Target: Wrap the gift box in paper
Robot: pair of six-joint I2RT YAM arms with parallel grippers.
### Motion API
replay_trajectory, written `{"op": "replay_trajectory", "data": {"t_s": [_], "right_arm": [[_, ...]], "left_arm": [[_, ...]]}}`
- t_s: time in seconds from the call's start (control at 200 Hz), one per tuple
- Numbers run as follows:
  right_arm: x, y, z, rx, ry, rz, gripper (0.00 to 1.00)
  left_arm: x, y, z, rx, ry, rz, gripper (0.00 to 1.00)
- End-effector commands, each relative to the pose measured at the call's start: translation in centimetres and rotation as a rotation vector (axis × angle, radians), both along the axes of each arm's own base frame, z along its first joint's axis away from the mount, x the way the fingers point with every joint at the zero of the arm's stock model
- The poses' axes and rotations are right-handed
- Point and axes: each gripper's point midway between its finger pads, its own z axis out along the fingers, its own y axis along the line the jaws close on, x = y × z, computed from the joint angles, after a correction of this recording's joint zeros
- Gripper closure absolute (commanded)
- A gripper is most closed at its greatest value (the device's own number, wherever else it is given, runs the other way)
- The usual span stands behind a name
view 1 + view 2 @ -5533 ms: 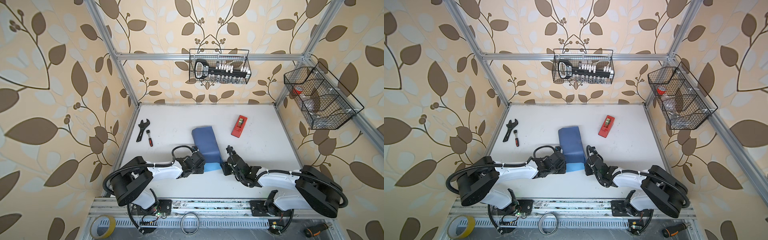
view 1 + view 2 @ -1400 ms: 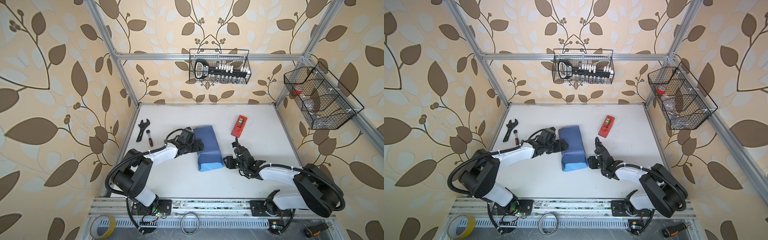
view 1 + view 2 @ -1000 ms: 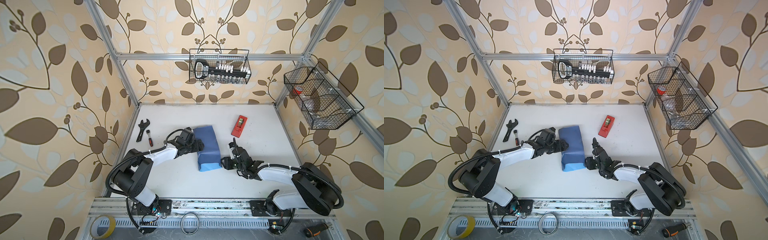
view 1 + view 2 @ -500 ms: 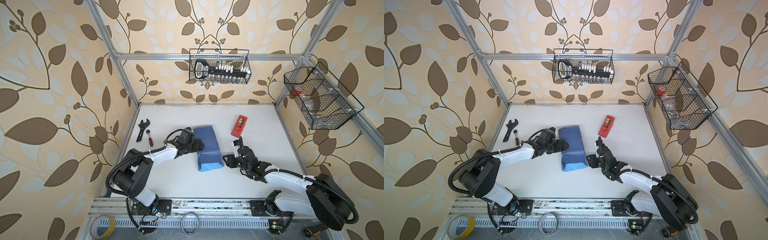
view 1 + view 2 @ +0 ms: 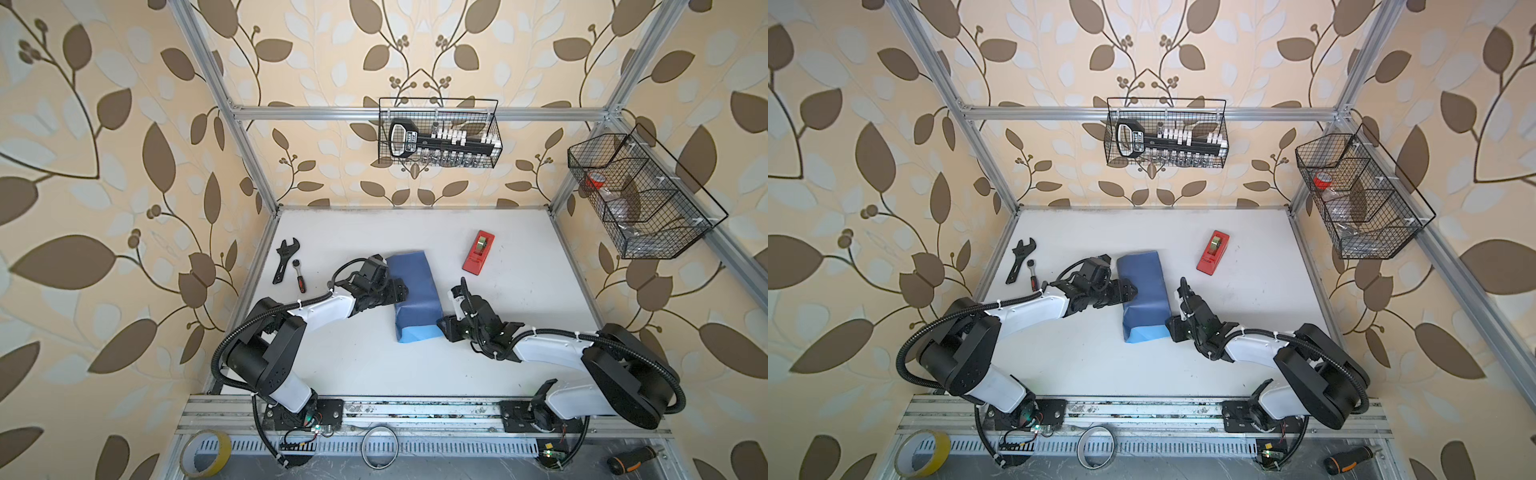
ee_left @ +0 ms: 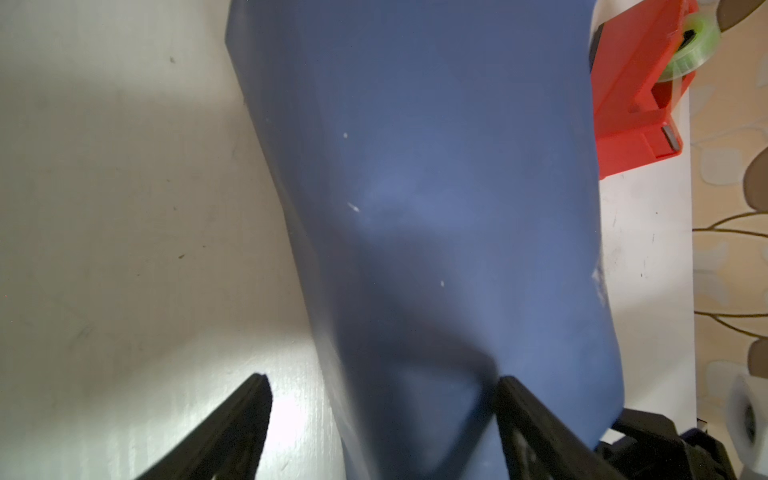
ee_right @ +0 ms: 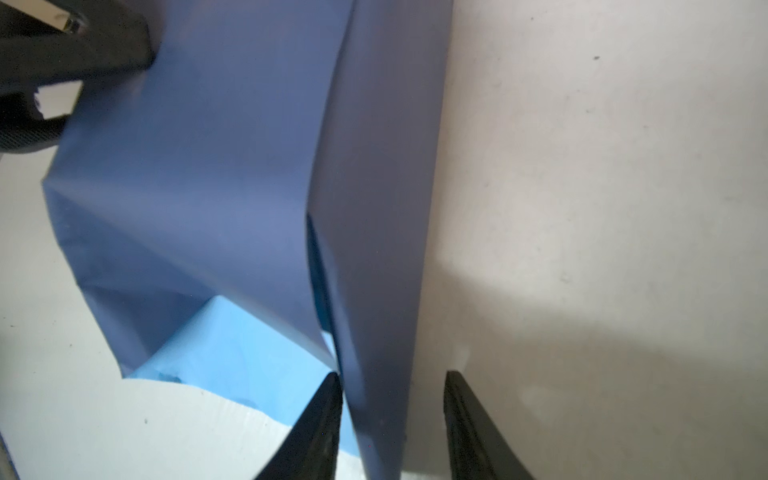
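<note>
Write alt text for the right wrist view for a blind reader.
Dark slate-blue paper folded into a boxy bundle lies on a white table, its light-blue underside showing at the near end. The right gripper, jaws open, straddles one side fold; part of the left gripper shows at the far end.

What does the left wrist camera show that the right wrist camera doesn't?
Only the left wrist view shows the red tape dispenser, lying past the paper. Only the right wrist view shows the paper's light-blue face and the overlapping fold, with the right gripper open astride the flap's edge. Both show the paper's dark blue face and the white table.
</note>
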Motion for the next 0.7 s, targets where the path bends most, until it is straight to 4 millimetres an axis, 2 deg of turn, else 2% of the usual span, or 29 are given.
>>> {"op": "replay_trajectory", "data": {"t_s": [0.0,0.18,0.3,0.58,0.699], "right_arm": [[1.2,1.2,1.0,0.028,-0.039,-0.006,0.62],[1.9,0.5,0.2,-0.009,-0.033,-0.066,0.77],[2.2,0.6,-0.1,-0.011,-0.029,-0.087,0.84],[2.4,0.9,0.1,-0.006,-0.045,-0.116,0.88],[2.5,1.0,0.0,0.004,-0.042,-0.136,0.83]], "left_arm": [[-2.2,2.0,-3.2,0.109,0.1,0.005,0.14],[-2.2,1.9,-3.1,0.103,0.098,0.003,0.14],[-2.2,1.8,-3.0,0.098,0.099,0.0,0.14],[-2.3,1.8,-3.1,0.1,0.1,-0.001,0.14],[-2.3,1.8,-3.1,0.097,0.1,-0.001,0.14]]}}
